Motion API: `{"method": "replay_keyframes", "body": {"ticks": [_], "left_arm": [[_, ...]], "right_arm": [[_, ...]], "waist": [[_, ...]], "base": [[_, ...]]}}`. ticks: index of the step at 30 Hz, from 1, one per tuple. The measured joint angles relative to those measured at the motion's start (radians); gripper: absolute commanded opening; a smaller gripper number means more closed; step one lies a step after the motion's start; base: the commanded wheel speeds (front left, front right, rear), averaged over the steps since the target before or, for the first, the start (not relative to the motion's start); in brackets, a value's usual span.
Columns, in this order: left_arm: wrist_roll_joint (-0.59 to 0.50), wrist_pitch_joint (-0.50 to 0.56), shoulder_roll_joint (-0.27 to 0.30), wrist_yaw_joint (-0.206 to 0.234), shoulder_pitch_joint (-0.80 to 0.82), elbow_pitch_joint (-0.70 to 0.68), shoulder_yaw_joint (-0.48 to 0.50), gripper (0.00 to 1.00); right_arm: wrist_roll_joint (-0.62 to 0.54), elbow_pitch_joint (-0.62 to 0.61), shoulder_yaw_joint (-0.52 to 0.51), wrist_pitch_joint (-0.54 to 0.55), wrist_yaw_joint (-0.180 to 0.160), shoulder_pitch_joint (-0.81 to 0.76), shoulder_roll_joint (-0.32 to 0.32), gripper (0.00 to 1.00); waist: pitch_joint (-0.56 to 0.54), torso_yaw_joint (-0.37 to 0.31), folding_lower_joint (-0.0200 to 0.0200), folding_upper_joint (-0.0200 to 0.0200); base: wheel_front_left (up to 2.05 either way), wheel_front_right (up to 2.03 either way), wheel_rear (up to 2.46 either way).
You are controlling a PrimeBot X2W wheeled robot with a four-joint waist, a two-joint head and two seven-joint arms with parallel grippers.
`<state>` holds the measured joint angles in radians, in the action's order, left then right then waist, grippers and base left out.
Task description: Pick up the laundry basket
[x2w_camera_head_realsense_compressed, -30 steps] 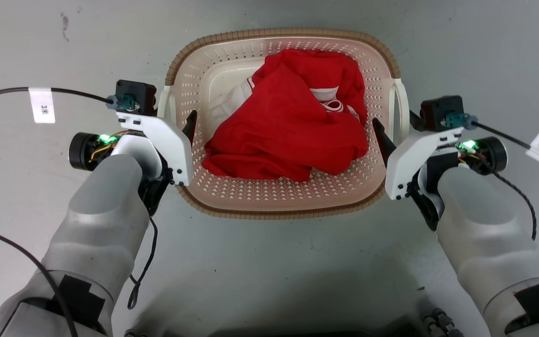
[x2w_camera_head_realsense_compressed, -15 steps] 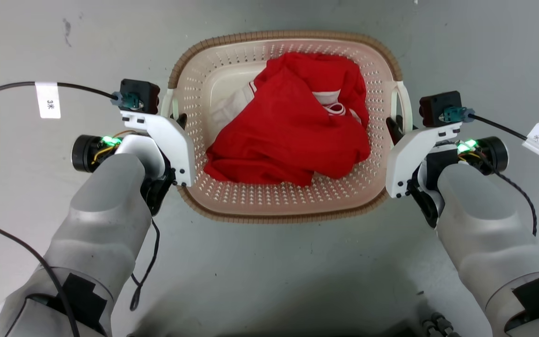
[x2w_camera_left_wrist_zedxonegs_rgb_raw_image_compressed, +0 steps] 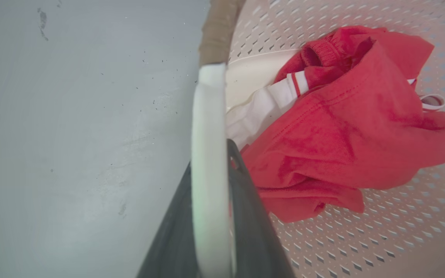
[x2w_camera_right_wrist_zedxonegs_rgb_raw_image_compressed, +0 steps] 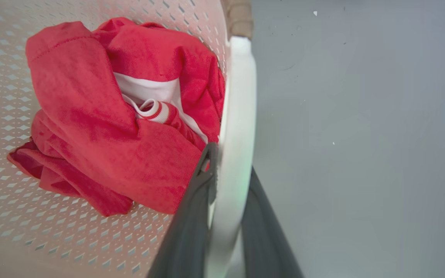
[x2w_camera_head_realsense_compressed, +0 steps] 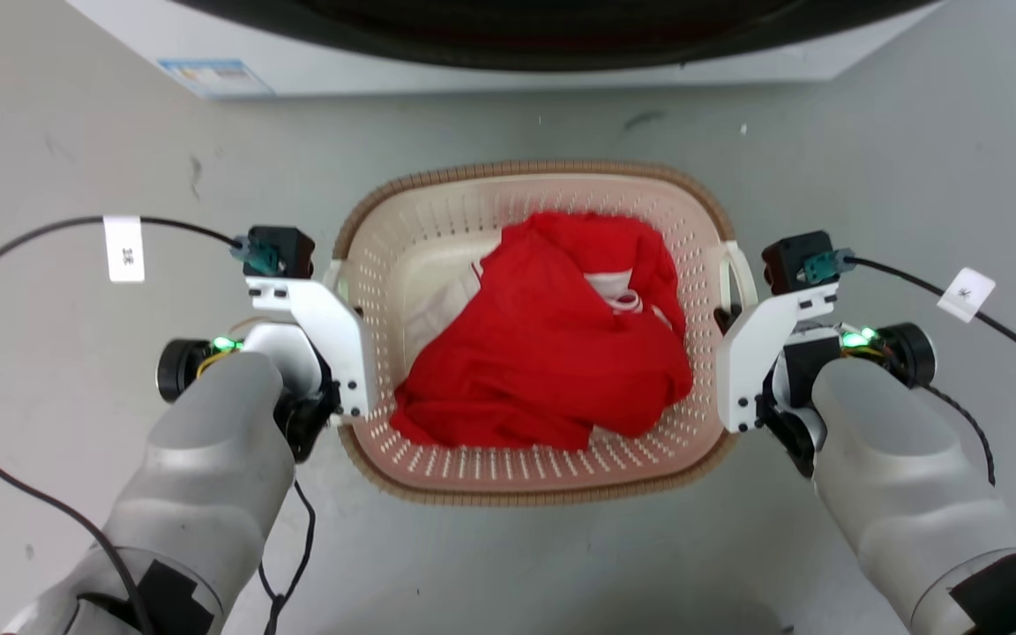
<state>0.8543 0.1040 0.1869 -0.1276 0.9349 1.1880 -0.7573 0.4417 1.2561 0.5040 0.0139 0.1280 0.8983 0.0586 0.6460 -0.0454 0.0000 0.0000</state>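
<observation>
The laundry basket [x2w_camera_head_realsense_compressed: 526,168] is cream with perforated walls and a brown woven-look rim, and it sits centred between my arms in the head view. A red garment [x2w_camera_head_realsense_compressed: 552,353] lies in it over a white one [x2w_camera_head_realsense_compressed: 437,309]. My left gripper [x2w_camera_left_wrist_zedxonegs_rgb_raw_image_compressed: 211,162] is shut on the white left handle [x2w_camera_left_wrist_zedxonegs_rgb_raw_image_compressed: 207,116], one dark finger on each side. On the right handle [x2w_camera_right_wrist_zedxonegs_rgb_raw_image_compressed: 238,96], my right gripper [x2w_camera_right_wrist_zedxonegs_rgb_raw_image_compressed: 232,162] is shut the same way. In the head view the white wrist brackets hide most of both grippers' fingers. Whether the basket is off the floor I cannot tell.
A white washing machine [x2w_camera_head_realsense_compressed: 508,53] with a dark door stands just beyond the basket, a blue label [x2w_camera_head_realsense_compressed: 212,78] on its front. Black tagged cables [x2w_camera_head_realsense_compressed: 41,234] [x2w_camera_head_realsense_compressed: 984,300] loop out from both wrists over the grey floor [x2w_camera_head_realsense_compressed: 76,159].
Both grippers have shut on the side handles and moved up. The head camera has shifted, bringing the washing machine into view; basket and arms look smaller.
</observation>
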Motion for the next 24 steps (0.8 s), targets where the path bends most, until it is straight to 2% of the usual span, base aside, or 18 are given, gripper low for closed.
{"method": "replay_keyframes", "body": {"ticks": [10,24], "left_arm": [[0.088,0.115,-0.004,0.003,-0.067,-0.001,-0.045,0.00],[0.171,0.240,0.002,0.003,-0.115,0.000,-0.099,0.00]], "right_arm": [[0.056,0.010,0.066,0.096,0.000,-0.053,0.004,0.00],[0.179,-0.016,0.144,0.320,0.000,-0.093,0.019,0.00]], "waist": [[-0.187,0.010,-0.0001,0.0001],[-0.419,0.020,-0.0002,0.0001]], "base": [[0.00,0.00,0.00],[0.00,0.00,0.00]]}}
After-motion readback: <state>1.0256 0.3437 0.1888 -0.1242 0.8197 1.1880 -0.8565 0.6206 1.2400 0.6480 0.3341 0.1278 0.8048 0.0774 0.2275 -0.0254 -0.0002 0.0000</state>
